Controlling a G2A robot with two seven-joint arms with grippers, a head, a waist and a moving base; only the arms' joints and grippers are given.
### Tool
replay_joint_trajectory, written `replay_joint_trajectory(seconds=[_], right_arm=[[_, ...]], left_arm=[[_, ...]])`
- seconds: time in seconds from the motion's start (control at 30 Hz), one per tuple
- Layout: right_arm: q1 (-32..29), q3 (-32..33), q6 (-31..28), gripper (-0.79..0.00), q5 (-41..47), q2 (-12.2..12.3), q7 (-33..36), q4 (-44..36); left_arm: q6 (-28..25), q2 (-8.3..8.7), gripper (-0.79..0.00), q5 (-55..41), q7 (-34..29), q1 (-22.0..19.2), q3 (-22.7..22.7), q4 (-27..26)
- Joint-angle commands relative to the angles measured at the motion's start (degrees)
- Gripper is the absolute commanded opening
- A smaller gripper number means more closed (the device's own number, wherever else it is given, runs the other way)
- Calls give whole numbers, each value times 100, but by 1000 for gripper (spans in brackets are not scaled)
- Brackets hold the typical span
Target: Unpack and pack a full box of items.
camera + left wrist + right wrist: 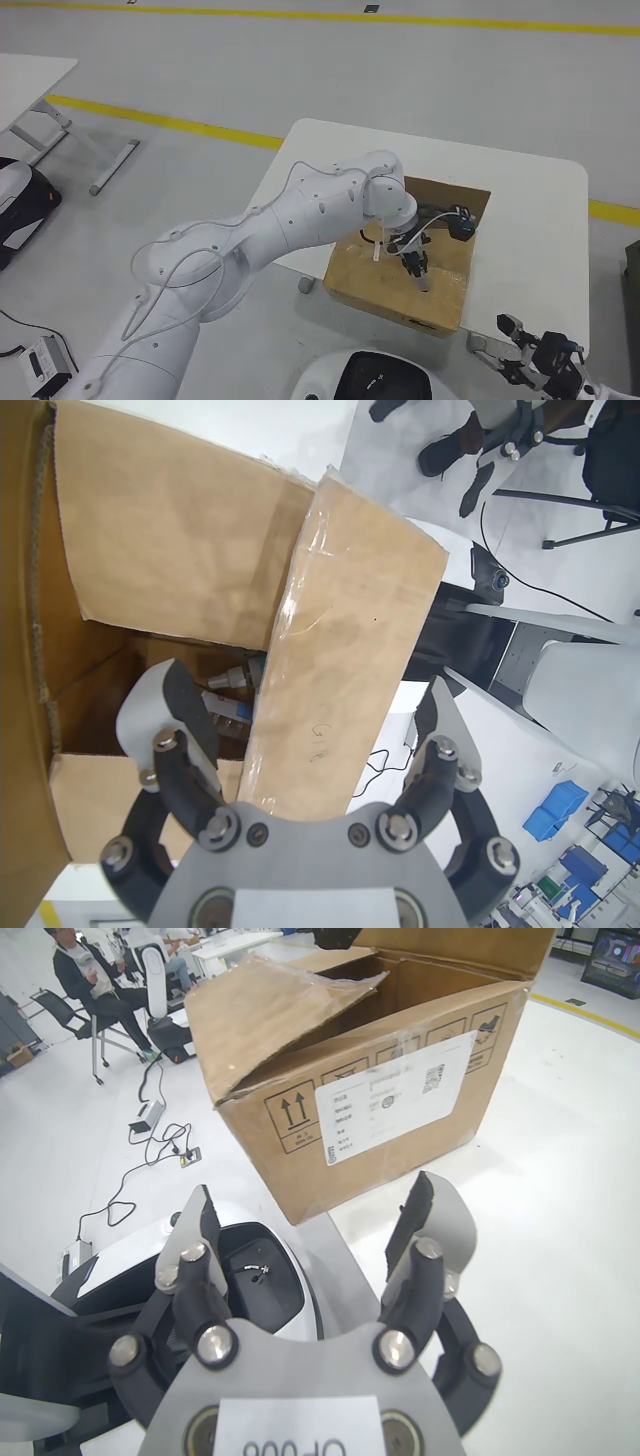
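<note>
A cardboard box (398, 288) stands on the white table (530, 200), its top partly open. My left gripper (415, 264) hangs over the box. In the left wrist view this gripper (310, 715) is open and straddles a taped flap (350, 625) without touching it. Below the flap, small bottles (227, 680) lie inside the box. My right gripper (493, 335) is at the table's near right corner, apart from the box. It stands open (317, 1213) with nothing between its fingers and faces the labelled side of the box (380, 1093).
Bare tabletop (525, 1228) lies to the right of the box. Another flap (165, 550) stands up on the box's far side. Cables and a power brick (145, 1118) lie on the floor beside the table. A second table (30, 80) is at the far left.
</note>
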Motion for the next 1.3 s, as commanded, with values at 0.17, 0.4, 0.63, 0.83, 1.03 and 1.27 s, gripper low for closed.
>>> replay_joint_trajectory(seconds=[0.17, 0.4, 0.63, 0.83, 1.03, 1.27], right_arm=[[-241, -258, 4, -785, -158, 122, -87, -326], [-185, -669, 4, -785, -217, 306, -229, -276], [147, -1054, 4, -785, -233, 354, -123, -69], [480, -1429, 297, -785, -196, 255, -31, 169], [771, -1651, 711, -785, -44, 159, -62, 415], [976, -1741, 1023, -785, 194, 85, -194, 595]], left_arm=[[-7, 10, 0, -7, 8, -2, 0, -10], [-16, 65, 0, -61, 16, -36, 0, -24], [13, 115, 0, -70, -12, -23, -1, -47], [22, 140, 0, -68, -21, -21, -27, -69], [36, 152, 0, -67, -35, 3, -62, -78], [24, 122, 0, -102, -24, 52, -128, 46]])
